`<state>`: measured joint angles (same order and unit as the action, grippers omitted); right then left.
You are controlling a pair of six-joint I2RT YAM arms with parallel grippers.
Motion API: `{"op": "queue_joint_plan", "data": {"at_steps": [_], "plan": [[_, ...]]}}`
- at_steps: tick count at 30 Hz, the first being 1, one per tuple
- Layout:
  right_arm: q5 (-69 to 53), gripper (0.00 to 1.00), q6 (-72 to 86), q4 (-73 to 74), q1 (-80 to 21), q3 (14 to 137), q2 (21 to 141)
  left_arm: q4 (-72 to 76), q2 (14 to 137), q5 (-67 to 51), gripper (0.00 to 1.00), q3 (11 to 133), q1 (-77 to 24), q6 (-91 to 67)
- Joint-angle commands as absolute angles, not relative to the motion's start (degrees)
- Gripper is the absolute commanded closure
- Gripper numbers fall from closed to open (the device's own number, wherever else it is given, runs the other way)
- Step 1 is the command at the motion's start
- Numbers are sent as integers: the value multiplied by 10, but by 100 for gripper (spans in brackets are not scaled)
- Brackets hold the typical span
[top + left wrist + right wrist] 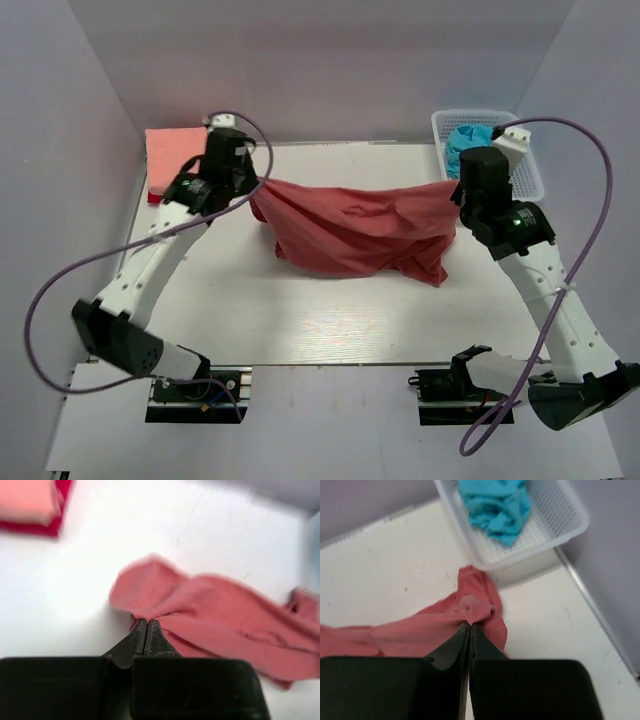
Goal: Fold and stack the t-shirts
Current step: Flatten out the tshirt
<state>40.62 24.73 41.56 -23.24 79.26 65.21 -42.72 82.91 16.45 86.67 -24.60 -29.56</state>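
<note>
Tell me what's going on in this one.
Both arms have hold of a brick-red t-shirt: the left end effector is shut on one bunched end, the right end effector on the other, so the cloth hangs crumpled between them over the table. It is not yet folded. A folded salmon-pink tee lies on a bright red tee at the far left corner. A white basket at far right holds turquoise cloth.
</note>
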Motion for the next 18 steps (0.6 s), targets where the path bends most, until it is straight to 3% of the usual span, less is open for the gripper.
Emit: {"op": "queue_joint_plan", "data": {"at_steps": [1, 9, 18], "plan": [[509, 100, 203, 391, -228, 874, 638, -434, 751, 232, 100, 918, -234, -282], [499, 100, 83, 289, -228, 957, 581, -406, 665, 309, 100, 1026, -234, -240], [341, 100, 10, 272, -229, 1100, 523, -359, 548, 267, 100, 1082, -239, -200]]}}
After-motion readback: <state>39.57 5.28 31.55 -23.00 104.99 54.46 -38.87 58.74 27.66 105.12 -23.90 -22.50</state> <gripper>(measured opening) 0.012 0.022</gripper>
